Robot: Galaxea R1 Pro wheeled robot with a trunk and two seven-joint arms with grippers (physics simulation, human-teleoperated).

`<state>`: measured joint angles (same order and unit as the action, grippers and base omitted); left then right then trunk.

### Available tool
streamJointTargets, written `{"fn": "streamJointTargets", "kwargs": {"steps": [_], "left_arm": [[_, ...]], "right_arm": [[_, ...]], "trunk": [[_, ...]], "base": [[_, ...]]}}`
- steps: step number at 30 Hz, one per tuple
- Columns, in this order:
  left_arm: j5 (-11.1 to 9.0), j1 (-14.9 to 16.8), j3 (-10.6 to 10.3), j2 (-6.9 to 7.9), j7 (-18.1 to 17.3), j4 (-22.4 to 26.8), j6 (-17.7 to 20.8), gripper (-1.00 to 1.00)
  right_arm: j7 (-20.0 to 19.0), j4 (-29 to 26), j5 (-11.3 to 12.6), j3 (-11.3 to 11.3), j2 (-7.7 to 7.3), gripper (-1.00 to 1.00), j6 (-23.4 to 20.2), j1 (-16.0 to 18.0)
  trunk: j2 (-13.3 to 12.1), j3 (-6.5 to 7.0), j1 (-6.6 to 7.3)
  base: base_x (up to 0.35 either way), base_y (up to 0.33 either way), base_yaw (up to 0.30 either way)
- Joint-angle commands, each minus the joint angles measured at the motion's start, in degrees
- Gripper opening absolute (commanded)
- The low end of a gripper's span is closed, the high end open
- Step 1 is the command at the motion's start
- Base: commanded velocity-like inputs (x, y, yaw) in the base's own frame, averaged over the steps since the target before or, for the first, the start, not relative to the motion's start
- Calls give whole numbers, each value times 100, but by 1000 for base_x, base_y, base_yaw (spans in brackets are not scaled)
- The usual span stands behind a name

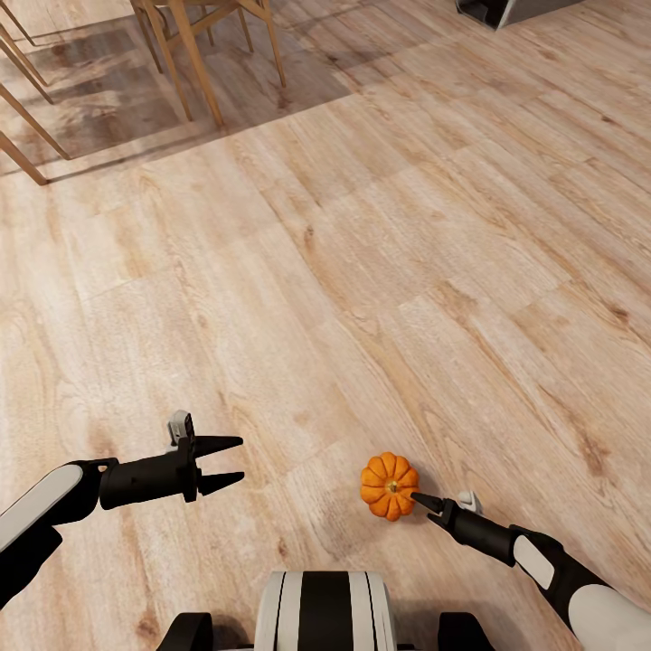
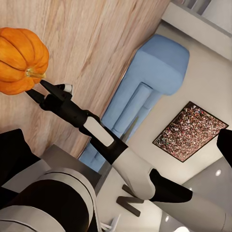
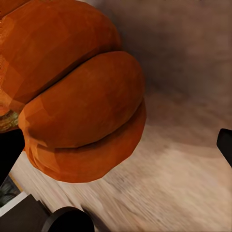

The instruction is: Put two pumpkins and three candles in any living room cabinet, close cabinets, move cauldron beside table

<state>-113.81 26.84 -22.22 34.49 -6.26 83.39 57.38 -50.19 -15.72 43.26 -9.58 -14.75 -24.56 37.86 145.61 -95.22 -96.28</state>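
since the pumpkin (image 1: 389,485) must ride to a cabinet, the right end effector (image 1: 419,497) pinches it by the stem side above the wooden floor (image 1: 362,271), while the left end effector (image 1: 233,461) hangs spread and empty.

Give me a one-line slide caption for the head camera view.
Right gripper holding a small orange pumpkin above the wood floor, left gripper open and empty.

Both arms are matte black with white shell panels toward the forearm, each ending in a black gripper — left gripper (image 1: 232,462), right gripper (image 1: 418,496) — with two tapered pointed fingers and a small grey camera block just behind them.
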Motion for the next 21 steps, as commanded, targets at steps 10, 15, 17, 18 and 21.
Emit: {"fn": "streamJointTargets", "kwargs": {"steps": [10,15,17,18,21], "left_arm": [[44,3,-10,5,-60,0,1,100],[44,5,-11,5,-60,1,1,100],[44,3,-11,5,-60,2,1,100],[44,3,-11,5,-60,2,1,100],[44,5,-11,5,-60,7,1,100]], "right_arm": [[-11,-9,60,-35,-11,100,-40,2],[-21,-9,60,-35,-18,100,-40,2],[-23,-10,60,-36,-14,100,-31,2],[-24,-10,60,-38,-13,100,-28,2],[-93,-22,60,-165,-11,100,9,2]], "trunk": [[1,-3,1],[1,-3,1],[1,-3,1],[1,-3,1],[1,-3,1]], "base": [[0,0,0],[0,0,0],[0,0,0],[0,0,0],[0,0,0]]}}
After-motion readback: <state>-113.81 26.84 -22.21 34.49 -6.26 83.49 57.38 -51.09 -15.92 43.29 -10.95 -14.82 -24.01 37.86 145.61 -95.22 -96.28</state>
